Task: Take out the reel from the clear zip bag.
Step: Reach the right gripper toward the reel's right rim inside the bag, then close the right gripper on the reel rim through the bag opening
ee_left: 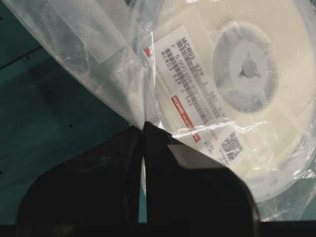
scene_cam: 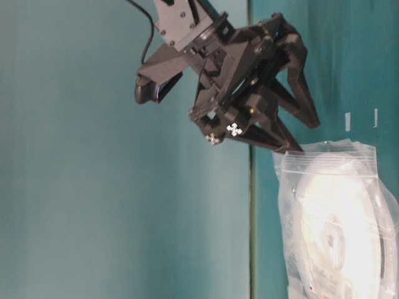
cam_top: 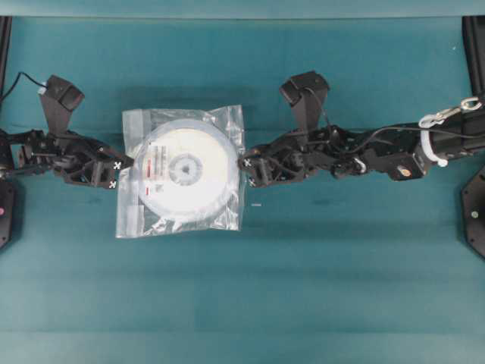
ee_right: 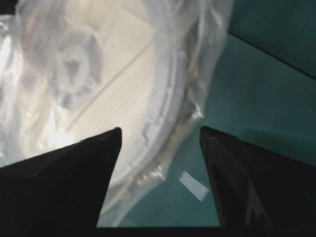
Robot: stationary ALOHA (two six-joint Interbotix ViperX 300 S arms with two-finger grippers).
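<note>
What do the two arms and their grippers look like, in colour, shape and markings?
Both arms are black, built of angular open brackets. Each carries a black wrist camera with thin black cables. The left gripper has small white cross marks on its pointed fingers. The right gripper looks alike; its arm wears a white band.

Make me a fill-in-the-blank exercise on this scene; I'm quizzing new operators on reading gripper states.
1. The reel lies ____ the clear zip bag.
2. The left gripper is ____ on the bag's edge.
3. The right gripper has its jaws ____ at the bag's other side.
4. The label on the reel carries a ____ stripe.

Missing words: inside; shut; open; red
</note>
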